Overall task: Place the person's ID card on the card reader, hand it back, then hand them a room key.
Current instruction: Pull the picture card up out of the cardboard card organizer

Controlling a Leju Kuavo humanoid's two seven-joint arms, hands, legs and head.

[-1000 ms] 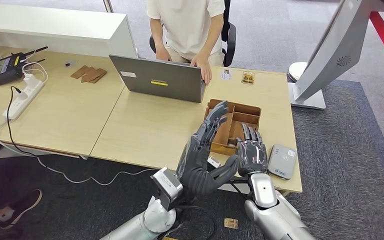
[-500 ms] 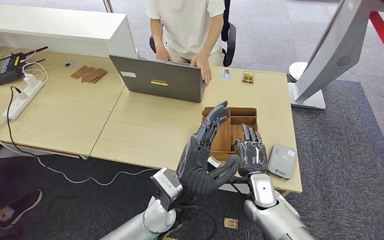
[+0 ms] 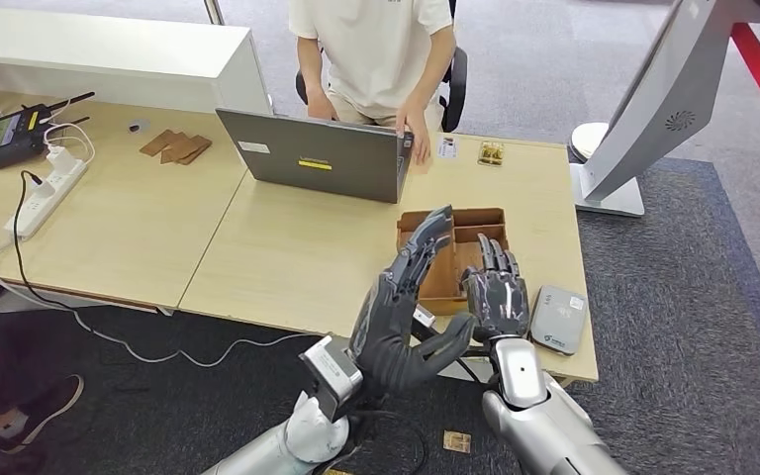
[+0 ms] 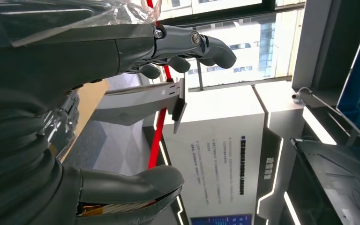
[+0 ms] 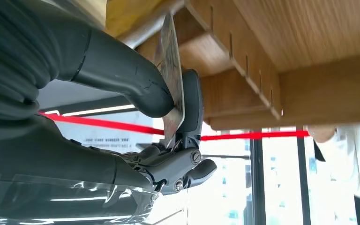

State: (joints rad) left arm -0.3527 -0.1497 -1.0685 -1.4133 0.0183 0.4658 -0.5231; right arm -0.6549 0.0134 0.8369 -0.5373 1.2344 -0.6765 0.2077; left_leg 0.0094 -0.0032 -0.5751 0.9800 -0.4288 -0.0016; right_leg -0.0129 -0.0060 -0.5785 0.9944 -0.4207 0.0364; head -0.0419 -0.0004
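Wooden organiser; right hand pinches unreadable card.

Brown wooden compartment tray sits on the pale wooden counter, near its right end. Flat grey card reader lies just right of it, at the near edge. Grey open laptop stands behind and left of the tray, the seated person in a white shirt behind it. White power strip lies far left.

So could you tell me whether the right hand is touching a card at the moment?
Touching. The right wrist view shows the card pinched between the right hand's thumb and fingers.
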